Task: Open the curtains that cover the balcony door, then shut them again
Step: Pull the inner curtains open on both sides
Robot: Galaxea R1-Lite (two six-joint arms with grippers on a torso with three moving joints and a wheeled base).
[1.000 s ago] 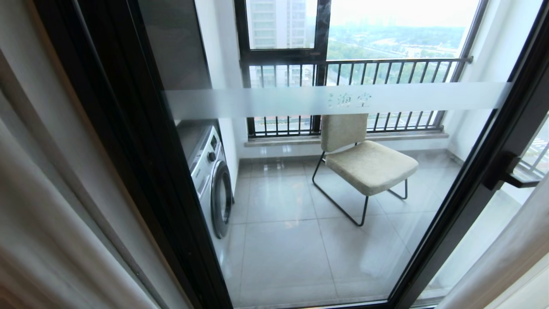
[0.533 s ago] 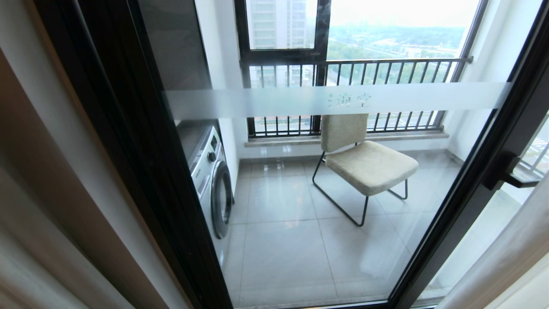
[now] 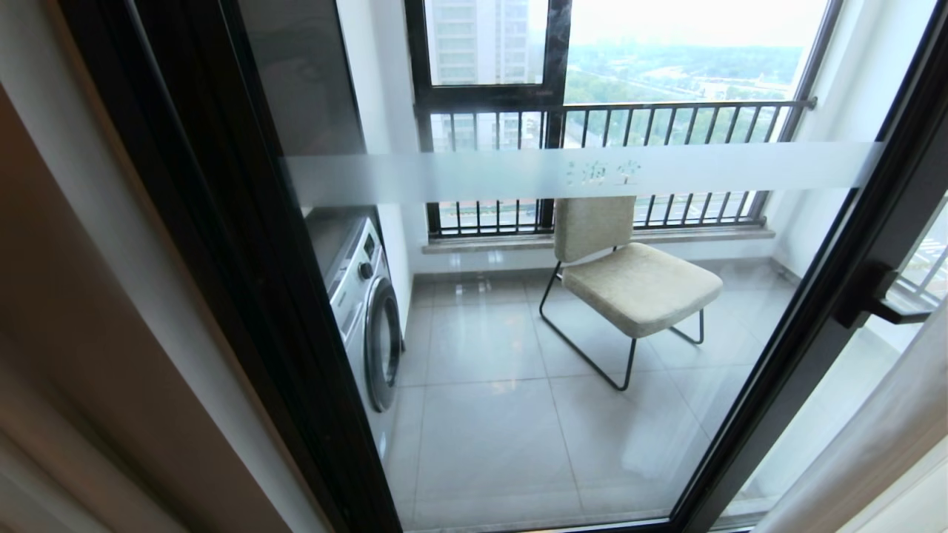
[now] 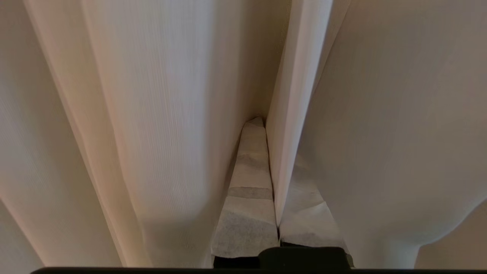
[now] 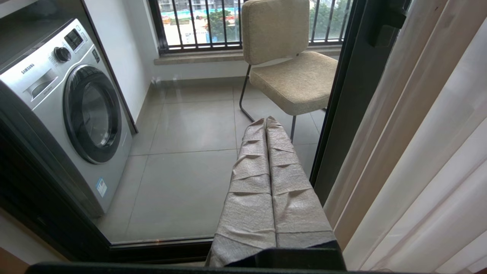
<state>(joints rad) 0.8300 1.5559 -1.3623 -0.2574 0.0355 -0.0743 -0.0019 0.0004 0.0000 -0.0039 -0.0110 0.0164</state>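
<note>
The balcony door (image 3: 563, 385) is a clear glass panel in a black frame with a frosted band (image 3: 518, 174) and a black handle (image 3: 878, 296). The curtains stand drawn aside: a sliver at the lower left (image 3: 29, 496) and a beige drape at the lower right (image 3: 866, 451). Neither gripper shows in the head view. In the left wrist view my left gripper (image 4: 266, 127), its fingers wrapped in cloth, is shut on a ribbed beige curtain fold (image 4: 283, 152), with pleats (image 4: 152, 114) all around it. My right gripper (image 5: 266, 121) is shut and holds nothing, low before the glass, beside the right curtains (image 5: 418, 152).
Behind the glass, a silver washing machine (image 3: 366, 311) stands at the left and a beige chair (image 3: 629, 274) in the middle of the tiled balcony. A black-framed window with railing bars (image 3: 615, 118) closes the far side. A brown wall strip (image 3: 89, 333) flanks the door's left frame.
The left curtain has slid out toward the lower left of the head view, baring the brown wall strip beside the door frame. The door, the chair and the right curtain are unchanged.
</note>
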